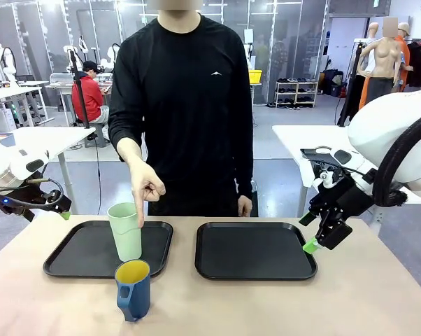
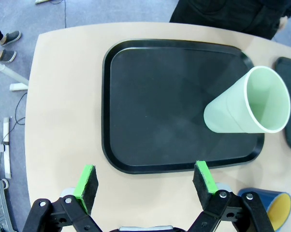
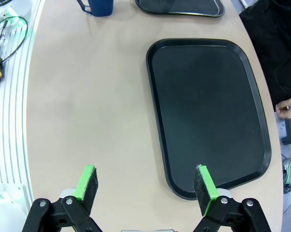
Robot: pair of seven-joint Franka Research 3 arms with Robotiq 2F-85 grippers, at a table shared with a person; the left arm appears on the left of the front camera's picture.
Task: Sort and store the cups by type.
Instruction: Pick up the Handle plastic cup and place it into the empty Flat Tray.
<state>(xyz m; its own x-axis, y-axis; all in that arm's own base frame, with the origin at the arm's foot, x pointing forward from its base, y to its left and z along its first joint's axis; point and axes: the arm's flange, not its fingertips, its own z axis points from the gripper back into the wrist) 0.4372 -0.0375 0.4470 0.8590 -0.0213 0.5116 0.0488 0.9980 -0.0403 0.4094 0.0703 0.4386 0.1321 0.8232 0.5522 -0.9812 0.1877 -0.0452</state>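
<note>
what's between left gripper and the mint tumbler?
Left wrist view: a strip of table, then the left tray's bare black floor up to the tumbler standing on it.

Site: open lab hall. I see rows of white work benches (image 1: 312, 138) and tall glass partition walls (image 1: 284, 42).

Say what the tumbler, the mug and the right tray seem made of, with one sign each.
Tumbler: probably matte plastic; thin wall, mint colour.
Mug: glazed ceramic or plastic; smooth blue outside, yellow inside.
Right tray: likely plastic; black, dull sheen, moulded rim.
</note>
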